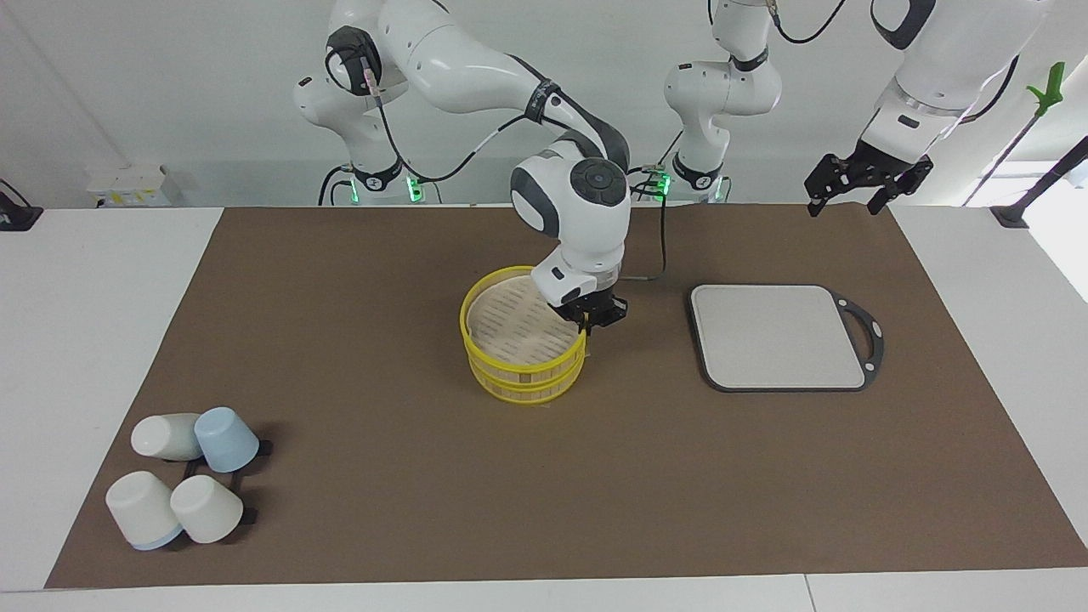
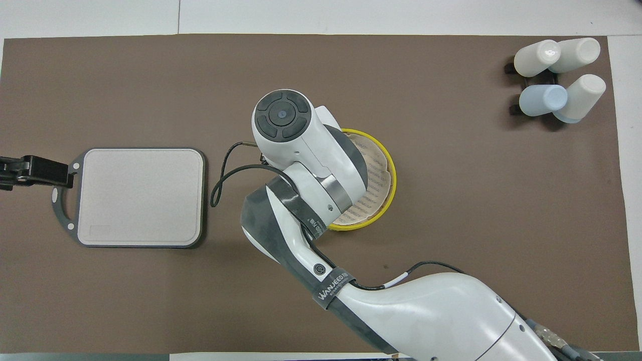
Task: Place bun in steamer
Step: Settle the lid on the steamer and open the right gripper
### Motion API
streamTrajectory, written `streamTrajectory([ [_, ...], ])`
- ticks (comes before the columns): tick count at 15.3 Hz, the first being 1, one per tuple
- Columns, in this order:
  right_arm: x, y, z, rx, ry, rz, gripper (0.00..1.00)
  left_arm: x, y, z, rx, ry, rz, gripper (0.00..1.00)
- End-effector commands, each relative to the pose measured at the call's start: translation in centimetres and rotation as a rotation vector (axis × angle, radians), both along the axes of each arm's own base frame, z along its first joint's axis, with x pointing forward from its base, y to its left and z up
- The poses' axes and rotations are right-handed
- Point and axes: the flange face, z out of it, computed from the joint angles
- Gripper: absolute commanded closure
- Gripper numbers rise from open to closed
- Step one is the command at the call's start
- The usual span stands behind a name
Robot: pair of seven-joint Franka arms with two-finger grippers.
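Left gripper (image 1: 850,202): it hangs high over the table's edge at the left arm's end, close to the handle of the board; its fingers (image 1: 818,197) are spread and hold nothing. This arm waits, I think to keep out of the way.
Board (image 1: 778,336): grey, it lies flat on the mat, beside the steamer toward the left arm's end; nothing is on it.
Right gripper (image 1: 595,321): it points down just over the steamer's rim on the side toward the board. I cannot tell if it grips anything.
Steamer (image 1: 510,378): it stands mid-table, two tiers, open on top to take the bun; the part of the floor that shows is bare.
Bun: not visible. It may be in the right gripper, but this is only a guess.
Cups (image 1: 183,484): four, farthest from the robots, at the right arm's end, not part of the task.
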Motion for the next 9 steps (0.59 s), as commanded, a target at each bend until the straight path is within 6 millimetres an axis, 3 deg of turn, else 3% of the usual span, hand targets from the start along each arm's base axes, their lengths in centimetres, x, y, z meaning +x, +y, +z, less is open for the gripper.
streamTrajectory([
  [1,-0.5,-0.6,0.6,0.004,-0.013,-0.019,0.76,0.1,-0.1,0.5,0.017,-0.021,-0.014,0.0],
  [2,-0.5,-0.6,0.6,0.005,-0.014,-0.015,0.34,0.1,-0.1,0.5,0.017,-0.019,-0.014,0.0],
  [3,-0.4,-0.6,0.6,0.004,-0.017,-0.013,0.0,0.1,-0.1,0.5,0.017,-0.021,-0.014,0.0],
  [6,-0.1,-1.0,1.4,0.0,-0.024,-0.007,0.0,0.1,-0.1,0.5,0.017,-0.021,-0.012,0.0],
  [7,0.3,-2.0,2.8,0.005,-0.035,0.005,0.0,0.1,-0.1,0.5,0.017,-0.021,-0.012,0.0],
  [9,1.7,-6.2,6.3,0.001,-0.039,0.079,0.0,0.2,0.0,0.5,0.017,-0.021,-0.011,0.0],
])
